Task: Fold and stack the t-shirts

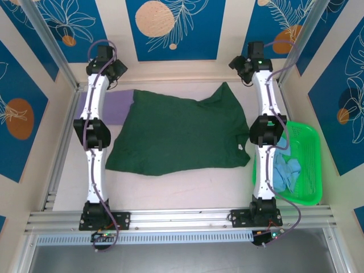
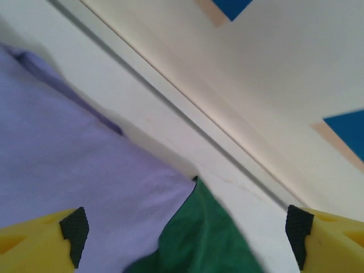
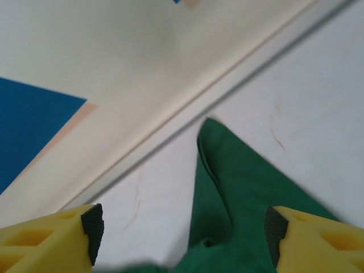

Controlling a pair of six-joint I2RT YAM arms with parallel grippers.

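The dark green t-shirt (image 1: 179, 136) is spread across the middle of the desk (image 1: 170, 193), touching the lavender t-shirt (image 1: 116, 108) near the far left corner. Light blue t-shirts (image 1: 286, 170) are heaped in the green basket (image 1: 310, 142) at the right edge. The left hand (image 2: 186, 232) and the right hand (image 3: 184, 232) are held with fingers wide apart, nothing clamped.

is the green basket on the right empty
No, crumpled light blue t-shirts lie inside the green basket in the top view.
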